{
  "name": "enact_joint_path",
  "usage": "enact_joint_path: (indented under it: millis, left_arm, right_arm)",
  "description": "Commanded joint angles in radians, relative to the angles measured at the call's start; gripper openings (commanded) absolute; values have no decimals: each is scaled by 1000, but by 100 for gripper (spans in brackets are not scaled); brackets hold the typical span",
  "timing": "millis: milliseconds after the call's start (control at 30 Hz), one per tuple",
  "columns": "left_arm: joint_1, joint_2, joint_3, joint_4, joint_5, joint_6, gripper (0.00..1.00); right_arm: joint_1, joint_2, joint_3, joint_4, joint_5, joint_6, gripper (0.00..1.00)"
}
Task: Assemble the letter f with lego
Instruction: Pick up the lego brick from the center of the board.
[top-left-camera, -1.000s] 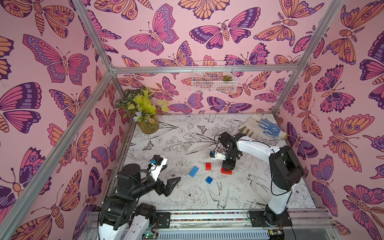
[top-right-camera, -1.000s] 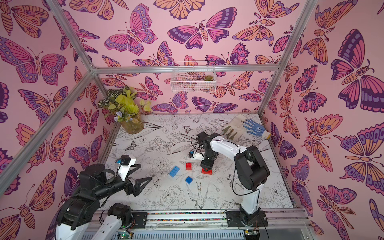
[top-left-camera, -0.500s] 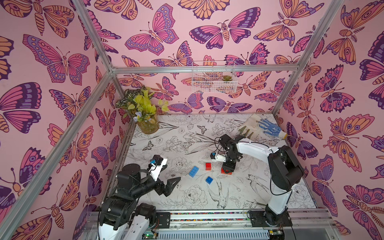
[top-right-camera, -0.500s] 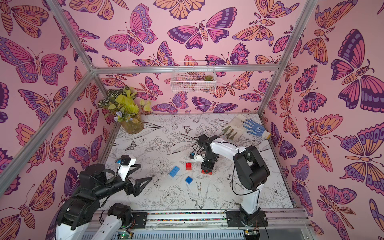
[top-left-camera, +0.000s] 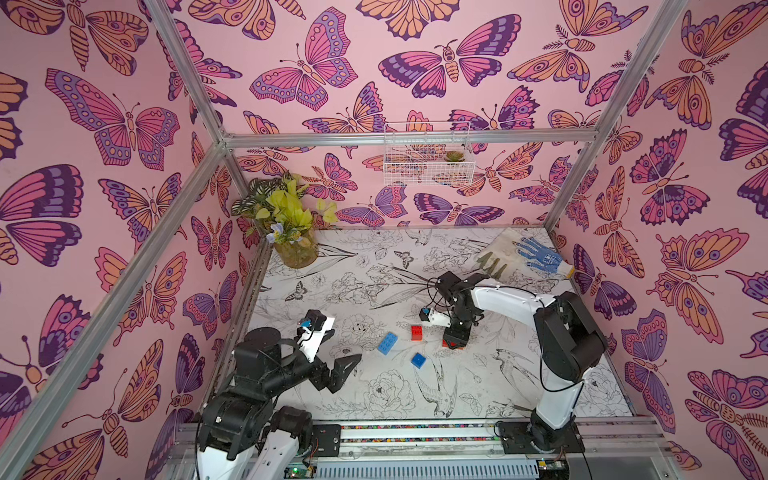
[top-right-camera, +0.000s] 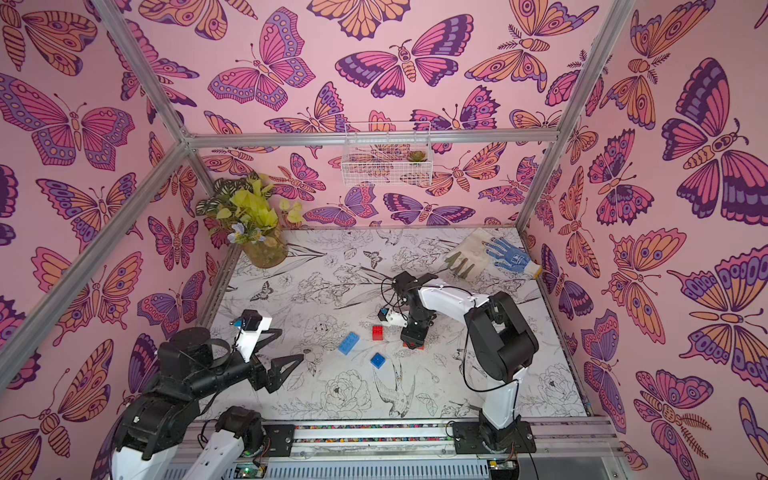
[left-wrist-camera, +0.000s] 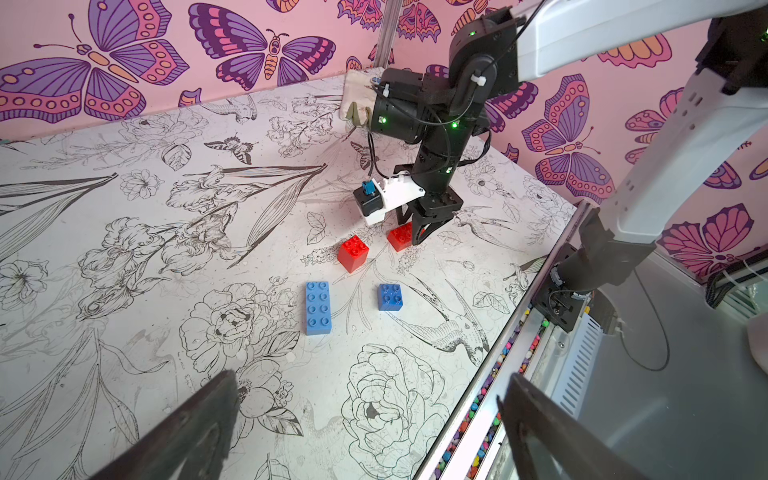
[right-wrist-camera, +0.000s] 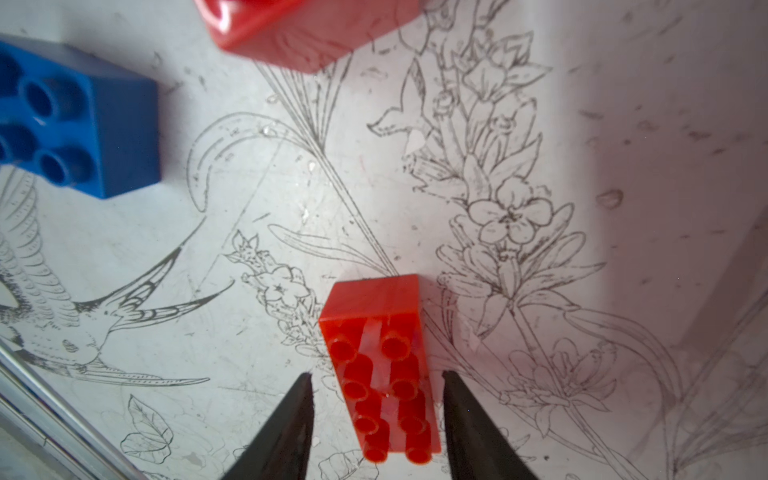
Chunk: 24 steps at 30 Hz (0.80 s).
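Observation:
Four lego bricks lie apart on the patterned table; no joined letter f shows. My right gripper points straight down and straddles the long red brick, one finger on each side with a small gap, so it is open. In both top views the gripper hides most of that brick. To its left stand the short red brick, the long blue brick and the short blue brick. My left gripper hovers wide open and empty near the front left.
A potted plant stands in the back left corner. Work gloves lie at the back right. A wire basket hangs on the back wall. A metal rail runs along the front edge.
My right gripper has sunk slightly around the long red brick and its fingers have narrowed a little. The left arm and the other bricks have not moved.

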<state>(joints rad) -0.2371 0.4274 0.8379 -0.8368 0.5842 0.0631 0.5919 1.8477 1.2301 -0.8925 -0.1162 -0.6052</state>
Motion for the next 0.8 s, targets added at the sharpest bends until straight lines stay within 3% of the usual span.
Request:
enact_joint_path:
  millis: [0, 767]
  left_arm:
    - [-8, 5, -14, 16, 16, 3, 100]
    - [-8, 5, -14, 16, 19, 4, 100]
  right_arm:
    - [7, -2, -4, -5, 2, 11, 51]
    - [7, 37, -2, 0, -4, 19, 45]
